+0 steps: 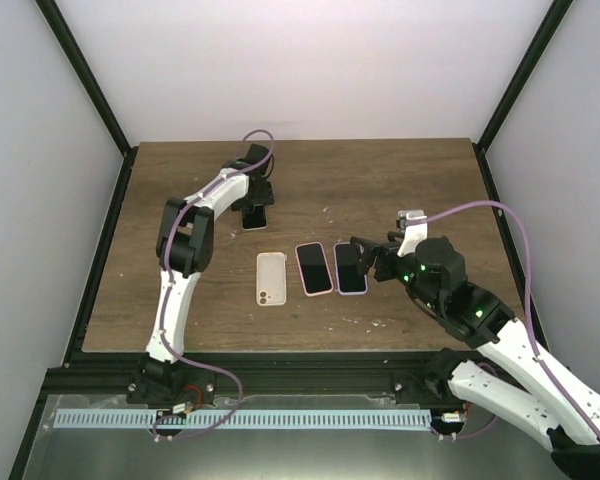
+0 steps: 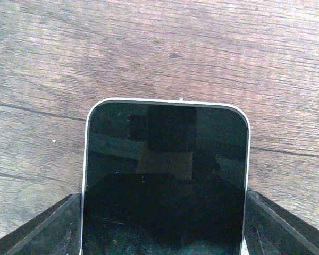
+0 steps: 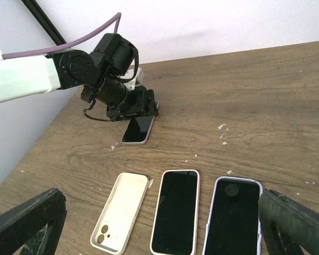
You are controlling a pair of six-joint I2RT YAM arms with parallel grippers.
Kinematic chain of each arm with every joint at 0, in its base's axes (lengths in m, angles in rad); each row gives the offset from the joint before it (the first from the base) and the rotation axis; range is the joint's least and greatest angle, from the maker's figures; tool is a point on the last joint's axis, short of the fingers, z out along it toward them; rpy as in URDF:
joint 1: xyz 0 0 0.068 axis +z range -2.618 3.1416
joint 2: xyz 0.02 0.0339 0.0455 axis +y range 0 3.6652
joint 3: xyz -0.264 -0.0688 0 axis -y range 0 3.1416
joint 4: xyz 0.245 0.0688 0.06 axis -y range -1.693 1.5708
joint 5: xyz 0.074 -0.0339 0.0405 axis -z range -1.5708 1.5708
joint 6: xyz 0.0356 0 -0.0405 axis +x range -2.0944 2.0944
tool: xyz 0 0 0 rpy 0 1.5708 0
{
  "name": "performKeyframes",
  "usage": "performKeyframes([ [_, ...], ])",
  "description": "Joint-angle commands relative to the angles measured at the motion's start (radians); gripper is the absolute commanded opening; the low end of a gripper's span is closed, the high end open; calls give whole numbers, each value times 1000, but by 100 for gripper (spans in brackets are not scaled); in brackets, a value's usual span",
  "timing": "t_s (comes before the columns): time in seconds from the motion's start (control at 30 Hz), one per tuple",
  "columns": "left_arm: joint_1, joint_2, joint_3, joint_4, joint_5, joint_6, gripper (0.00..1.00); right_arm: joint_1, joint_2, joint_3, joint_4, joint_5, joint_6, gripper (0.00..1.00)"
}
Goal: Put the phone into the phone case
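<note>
The phone (image 2: 165, 159), dark-screened with a pale rim, lies flat at the far left of the table (image 1: 400, 180). My left gripper (image 2: 162, 234) straddles its far end, with a finger against each long edge, closed on it. From the right wrist, that gripper (image 3: 130, 103) sits over the phone's (image 3: 138, 129) far end. The empty cream phone case (image 1: 271, 278) lies open side up at mid-table, apart from the phone (image 1: 254, 218). My right gripper (image 3: 159, 212) hovers open and empty near the phone in the lavender case.
A pink-rimmed phone (image 1: 314, 268) and a phone in a lavender case (image 1: 350, 268) lie side by side right of the cream case, under my right gripper (image 1: 365, 255). Small white flecks dot the wood. Black frame posts and white walls border the table.
</note>
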Motion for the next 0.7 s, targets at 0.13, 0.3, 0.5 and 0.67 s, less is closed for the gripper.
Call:
performKeyframes([
  [0.13, 3, -73, -30, -24, 47, 35, 67, -7, 1, 6, 17, 5, -2, 100],
  [0.3, 4, -121, -26, -33, 66, 49, 62, -6, 4, 1, 16, -7, 12, 100],
  [0.5, 1, -148, -5, -79, 90, 64, 59, -6, 2, 3, 7, -12, 15, 100],
  [0.67, -20, -197, -50, -130, 94, 67, 58, -6, 0, 3, -2, -12, 10, 100],
])
